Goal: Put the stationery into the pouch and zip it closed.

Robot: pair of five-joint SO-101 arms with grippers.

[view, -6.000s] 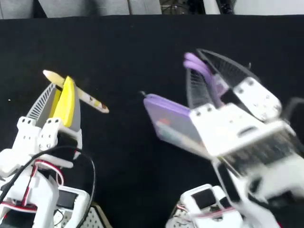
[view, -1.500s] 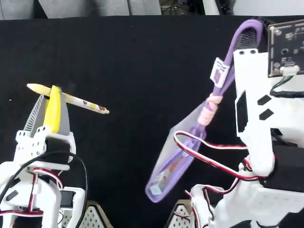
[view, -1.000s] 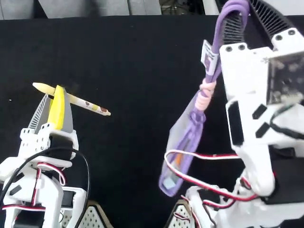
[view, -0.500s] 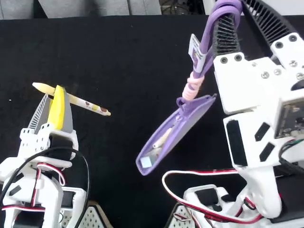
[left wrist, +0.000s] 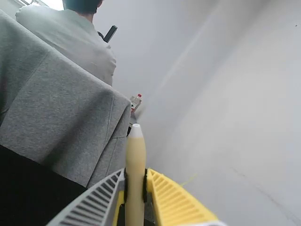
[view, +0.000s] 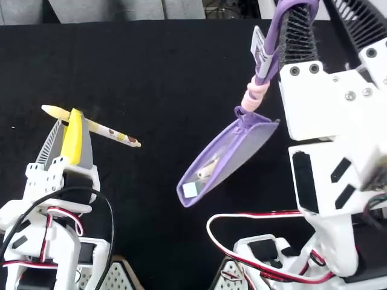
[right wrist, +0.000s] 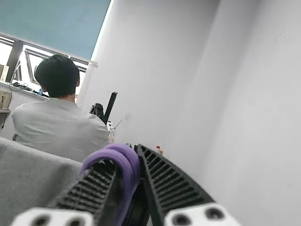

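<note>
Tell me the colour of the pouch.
Purple; the pouch shows best in the high view.

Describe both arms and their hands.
The left arm and right arm are white plastic. The left hand has one yellow finger and one ribbed grey finger; the right hand has ribbed black fingers. Red, white and black cables loop near the bases.

There stood the grey fabric-covered panel (left wrist: 56, 122), big and soft-edged. In front of that panel stretched the matte black tabletop (view: 151, 72). Just past the panel's upper edge peeked a small white bottle with a red cap (left wrist: 137, 100). Behind the panel climbed a plain white wall (left wrist: 225, 94), and above the panel sat a dark-framed window (right wrist: 14, 66) under a teal-blue band (right wrist: 51, 23).
</note>
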